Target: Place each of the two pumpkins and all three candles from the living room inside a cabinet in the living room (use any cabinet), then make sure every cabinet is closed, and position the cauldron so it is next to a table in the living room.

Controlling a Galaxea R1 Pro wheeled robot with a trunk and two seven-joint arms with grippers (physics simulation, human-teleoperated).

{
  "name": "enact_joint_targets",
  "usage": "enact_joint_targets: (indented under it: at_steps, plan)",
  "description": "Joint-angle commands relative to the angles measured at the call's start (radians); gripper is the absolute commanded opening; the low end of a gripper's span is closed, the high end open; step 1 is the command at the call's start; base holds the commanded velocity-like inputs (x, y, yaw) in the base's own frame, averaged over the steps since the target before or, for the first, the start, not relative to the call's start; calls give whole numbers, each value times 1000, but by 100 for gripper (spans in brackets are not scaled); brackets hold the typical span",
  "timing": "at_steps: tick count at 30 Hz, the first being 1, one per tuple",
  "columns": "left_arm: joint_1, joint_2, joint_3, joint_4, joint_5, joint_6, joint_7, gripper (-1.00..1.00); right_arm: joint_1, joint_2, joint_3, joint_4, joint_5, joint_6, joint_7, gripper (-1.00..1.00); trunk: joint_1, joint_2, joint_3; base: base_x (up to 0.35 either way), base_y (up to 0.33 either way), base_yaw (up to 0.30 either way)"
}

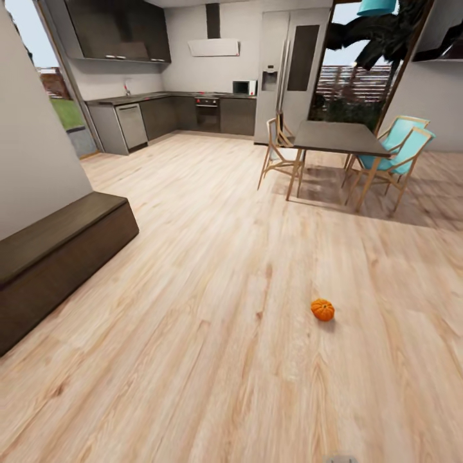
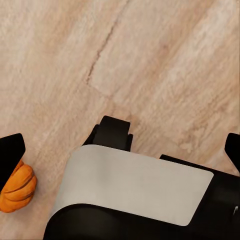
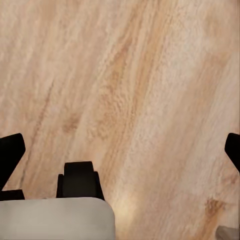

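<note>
Sitting alone on the pale wooden floor, a small orange pumpkin is lying at about five o'clock from the head view's centre, upright, well apart from all furniture. At nine o'clock from it, the long dark-brown cabinet is running along the white wall, fronts closed as far as can be told. At twelve o'clock from the pumpkin, a grey-topped dining desk is standing with wooden chairs, two with turquoise seats. Beyond, at eleven o'clock, the dark kitchen units are lining the far wall.

Left wrist view: the left tool is hanging released, fingertips spread wide over the floor and the robot's black-and-grey base; the pumpkin is showing just beside one fingertip; contact cannot be told.

Right wrist view: the right tool is likewise released, grasping nothing.
</note>
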Motion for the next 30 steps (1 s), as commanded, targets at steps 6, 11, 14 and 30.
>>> enact_joint_targets:
  at_steps: [6,11,14,30]
  plan:
    - [0,0,0,0,0,0,0,100,0,0,0,0,0,0,0,100,0,0,0,336,0,283]
    - [0,0,0,0,0,0,0,100,0,0,0,0,0,0,0,100,0,0,0,336,0,283]
    - [0,0,0,0,0,0,0,100,0,0,0,0,0,0,0,100,0,0,0,336,0,283]
    - [0,0,0,0,0,0,0,100,0,0,0,0,0,0,0,100,0,0,0,336,-43,283]
